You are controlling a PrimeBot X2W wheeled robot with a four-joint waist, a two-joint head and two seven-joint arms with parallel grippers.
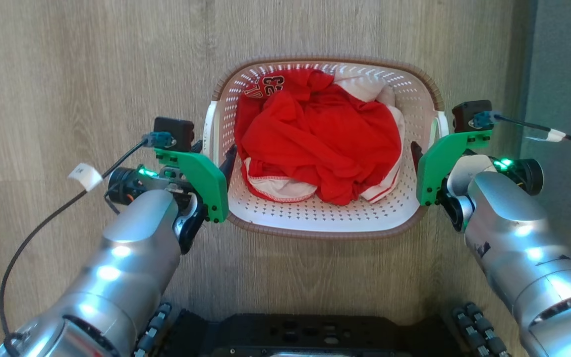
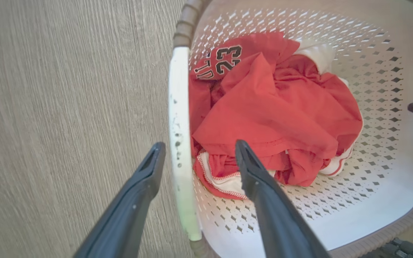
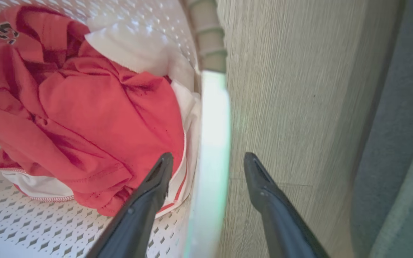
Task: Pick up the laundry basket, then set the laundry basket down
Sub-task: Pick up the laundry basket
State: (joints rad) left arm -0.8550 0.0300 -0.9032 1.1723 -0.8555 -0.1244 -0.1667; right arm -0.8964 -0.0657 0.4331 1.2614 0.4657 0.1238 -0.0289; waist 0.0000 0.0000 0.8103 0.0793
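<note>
Two spread claws astride the laundry basket (image 1: 325, 220)

Nothing pinched on either side. At the left claw (image 2: 198, 144), fingers wide apart — one outside over the wood floor (image 2: 48, 125), one inside above the red and white clothes (image 2: 274, 118), with the white left handle (image 2: 178, 107) standing between them. At the right claw (image 3: 208, 156), the same stance: right handle (image 3: 212, 136) between the fingers, inner finger over the clothes, outer finger over the floor. Basket squarely between both claws, seemingly resting on the floor — contact with either handle hard to tell.
</note>
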